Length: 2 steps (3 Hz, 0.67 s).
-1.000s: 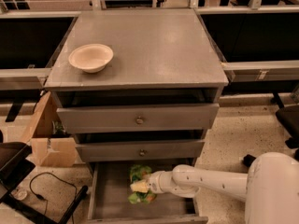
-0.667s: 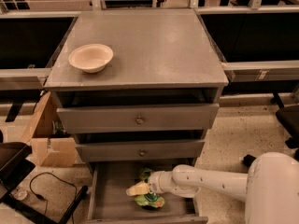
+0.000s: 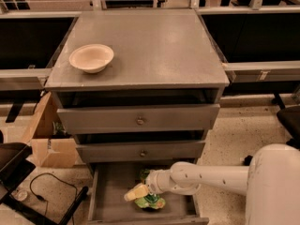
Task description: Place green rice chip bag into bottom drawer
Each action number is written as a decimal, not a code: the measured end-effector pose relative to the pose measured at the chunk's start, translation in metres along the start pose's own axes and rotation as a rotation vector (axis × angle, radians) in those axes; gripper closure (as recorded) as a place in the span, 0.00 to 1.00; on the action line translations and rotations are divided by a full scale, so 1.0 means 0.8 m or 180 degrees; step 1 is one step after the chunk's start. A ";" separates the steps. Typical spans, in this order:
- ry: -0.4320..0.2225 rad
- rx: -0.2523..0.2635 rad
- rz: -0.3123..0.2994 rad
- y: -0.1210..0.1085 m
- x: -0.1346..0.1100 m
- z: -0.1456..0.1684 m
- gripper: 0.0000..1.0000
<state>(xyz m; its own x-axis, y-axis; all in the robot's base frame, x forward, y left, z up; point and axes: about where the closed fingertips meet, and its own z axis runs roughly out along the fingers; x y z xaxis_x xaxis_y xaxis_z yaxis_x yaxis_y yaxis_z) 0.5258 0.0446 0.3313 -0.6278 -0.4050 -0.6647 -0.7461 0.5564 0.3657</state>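
The green rice chip bag [image 3: 151,202] lies low in the frame, just left of centre, on the floor of the pulled-out bottom drawer [image 3: 110,196], nearer the drawer's front edge than its back. A second ago it sat higher in the picture, further back in the drawer, bunched against the end of the arm. It has since come down and forward, and now looks settled on the planks.

My gripper [image 3: 137,192] is just above and left of the bag, its tan tip poking toward the left side of the drawer. It is spread wide, but I cannot tell from here whether it touches the foil at all. The white arm [image 3: 211,176] reaches in from the lower right.

I judge the placing as good as done. What remains is to confirm release and draw the arm out without dragging the bag along.

Above, the two upper drawers are slightly open, and a cream bowl [image 3: 91,57] sits at the upper left on the cabinet top [image 3: 159,46].
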 end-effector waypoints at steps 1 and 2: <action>0.0402 -0.0097 -0.0355 0.056 -0.002 -0.031 0.00; 0.0851 -0.0139 -0.0515 0.116 0.006 -0.068 0.00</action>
<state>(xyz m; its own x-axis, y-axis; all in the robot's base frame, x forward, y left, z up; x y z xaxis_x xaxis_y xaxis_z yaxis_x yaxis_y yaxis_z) 0.4415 0.0543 0.3972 -0.5318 -0.6655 -0.5237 -0.8463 0.4397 0.3006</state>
